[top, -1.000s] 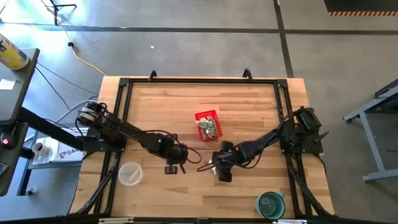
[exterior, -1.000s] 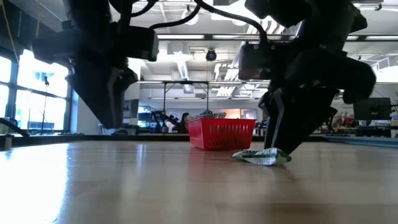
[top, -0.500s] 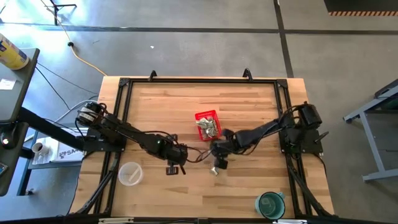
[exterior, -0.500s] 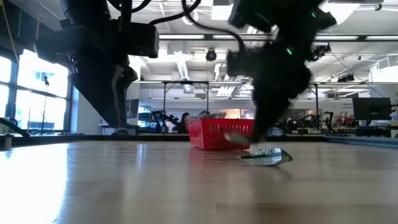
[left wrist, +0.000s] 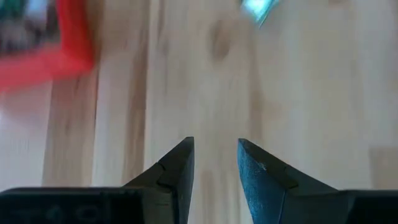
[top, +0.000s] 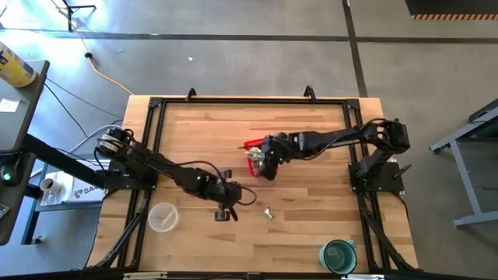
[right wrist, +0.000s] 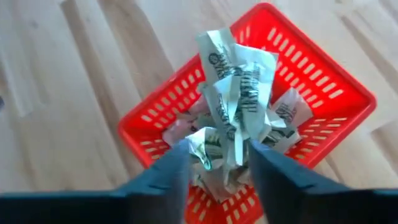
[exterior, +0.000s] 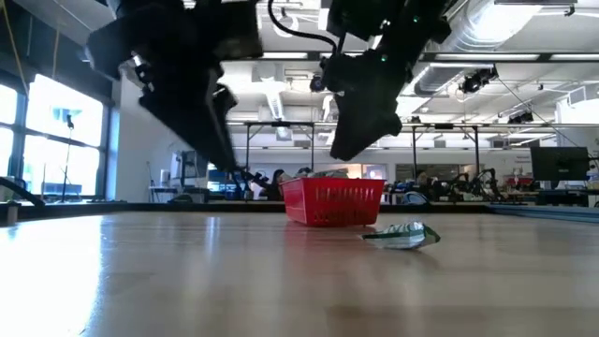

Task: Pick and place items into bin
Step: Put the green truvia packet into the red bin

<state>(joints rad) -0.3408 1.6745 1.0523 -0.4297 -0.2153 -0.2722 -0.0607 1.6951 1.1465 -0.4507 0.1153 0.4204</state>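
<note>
The right end effector, down at a wrapped piece near the table's front a second ago, now hangs over the red basket, its fingers parting above the heap inside. One wrapped piece lies on the table, and the left end effector has slid toward it, fingers parted and empty.

A clear plastic cup stands near the wooden tabletop's front left corner. A teal round cup stands at its front right corner.
</note>
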